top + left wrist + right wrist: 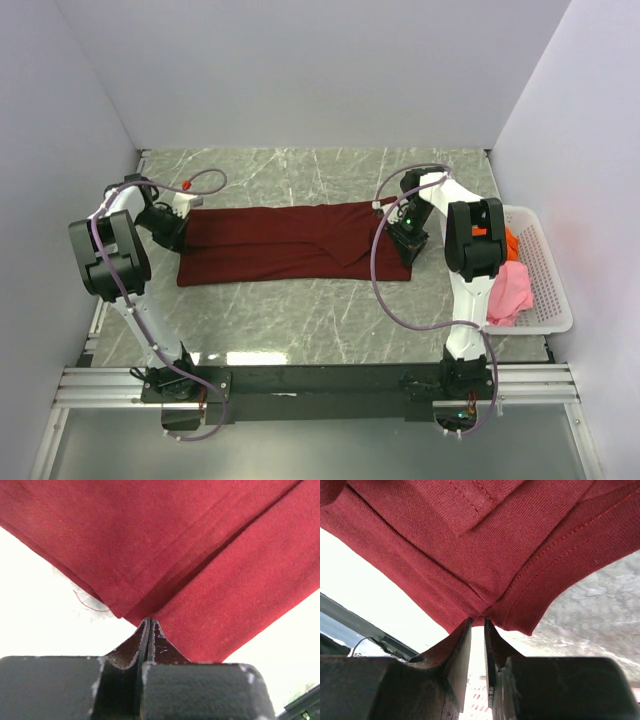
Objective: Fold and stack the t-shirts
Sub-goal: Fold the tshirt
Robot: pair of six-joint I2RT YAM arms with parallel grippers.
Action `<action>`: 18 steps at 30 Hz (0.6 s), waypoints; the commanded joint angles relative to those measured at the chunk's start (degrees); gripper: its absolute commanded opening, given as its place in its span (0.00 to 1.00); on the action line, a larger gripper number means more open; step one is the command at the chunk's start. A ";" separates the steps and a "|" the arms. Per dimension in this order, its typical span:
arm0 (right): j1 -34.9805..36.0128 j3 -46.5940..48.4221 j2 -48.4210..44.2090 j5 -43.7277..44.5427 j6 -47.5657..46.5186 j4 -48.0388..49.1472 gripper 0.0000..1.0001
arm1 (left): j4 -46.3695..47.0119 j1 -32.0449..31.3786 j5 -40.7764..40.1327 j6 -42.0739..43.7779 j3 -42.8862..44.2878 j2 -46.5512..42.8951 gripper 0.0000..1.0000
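Here, the maroon t-shirt (290, 243) is seen laid flat on the table (300, 330), across the middle of the frame, with its long axis running left to right. Its left end is pinched by the left claw (178, 222), whose jaws are pressed together on a corner of cloth. Its right end is pinched by the right claw (408, 240), whose jaws are nearly shut around a hemmed fold. Each end is thus nearest its own arm, so any fold is judged to be carried across that axis. Which end bears the collar cannot be told. The orange t-shirt (511, 240) and pink t-shirt (510, 290) are left in the basket (548, 300) at the right edge.
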 commanded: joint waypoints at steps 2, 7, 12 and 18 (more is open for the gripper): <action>0.60 2.24 1.10 0.29 0.06 -0.34 0.24 | 2.86 0.30 1.29 -2.29 2.35 -2.14 0.01; 0.51 2.94 1.54 0.38 0.06 -0.52 0.25 | 5.23 0.22 -0.64 -4.05 2.35 -0.56 0.01; 0.78 4.08 1.10 0.21 -0.20 -1.05 0.25 | 4.36 0.13 -1.52 -4.40 2.09 0.41 0.07; 1.22 6.72 -1.35 0.12 -0.90 -3.06 0.25 | 1.72 2.50 4.35 -4.49 0.69 -5.38 0.41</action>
